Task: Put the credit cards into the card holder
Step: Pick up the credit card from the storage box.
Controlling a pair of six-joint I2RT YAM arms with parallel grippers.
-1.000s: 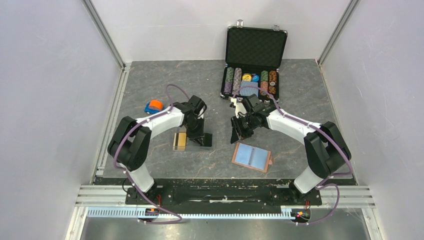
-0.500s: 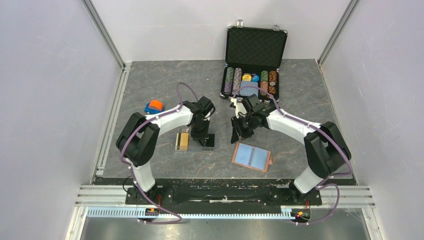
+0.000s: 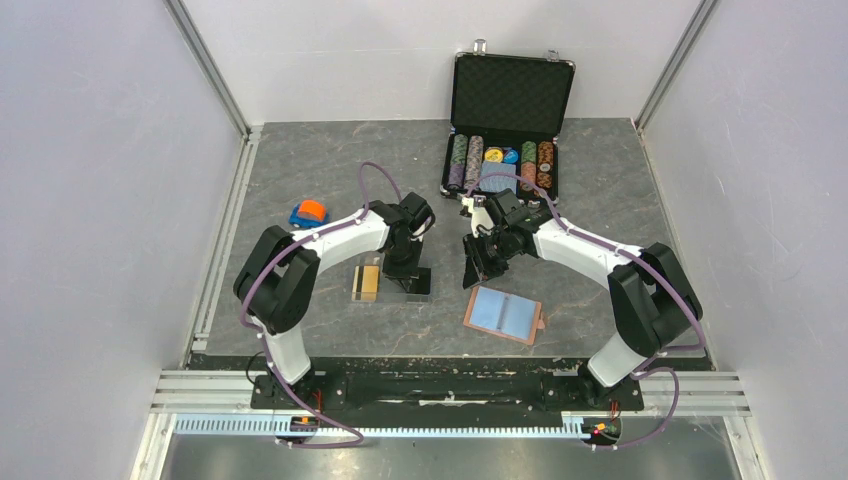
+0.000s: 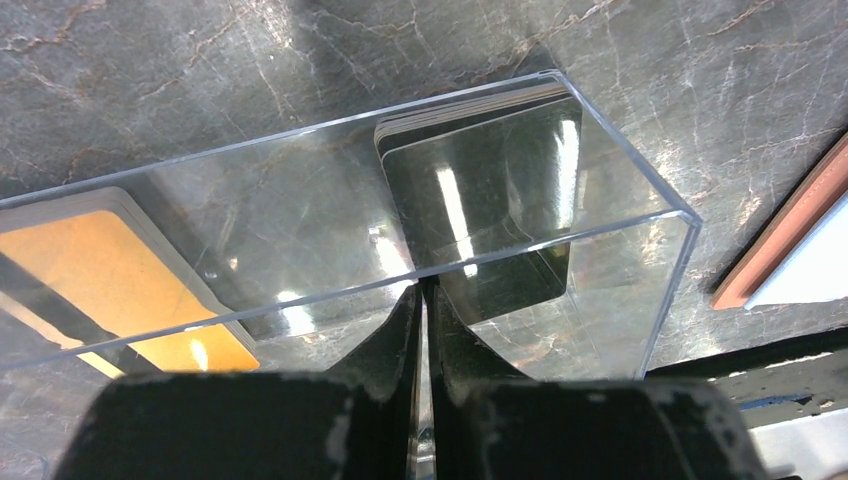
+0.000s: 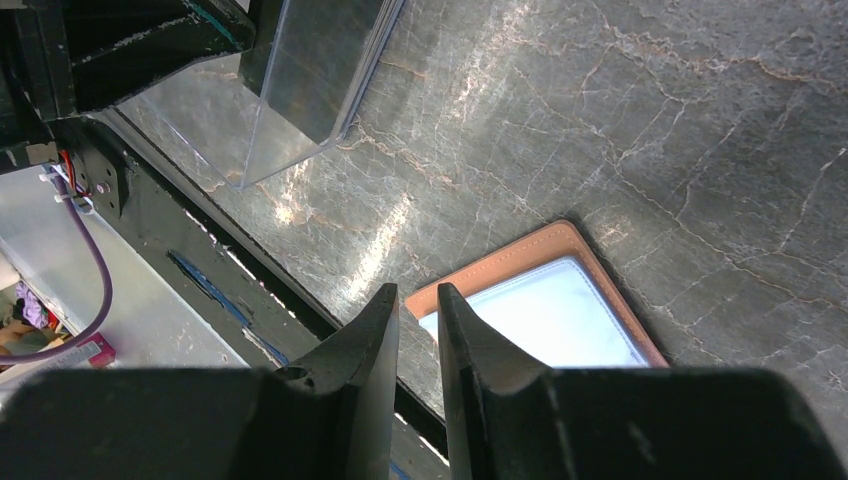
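Tightening just now, left pincer (image 4: 421, 294) nips the clear box (image 4: 610, 255) wall mid-frame, likely steadying its credit cards (image 4: 480, 180); right pincer (image 5: 418, 296) hangs narrow and empty above the card holder (image 5: 550, 310).

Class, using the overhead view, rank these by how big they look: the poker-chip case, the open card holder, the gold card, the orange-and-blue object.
1. poker-chip case
2. card holder
3. gold card and orange-and-blue object: these look about alike, so they are not ranked.
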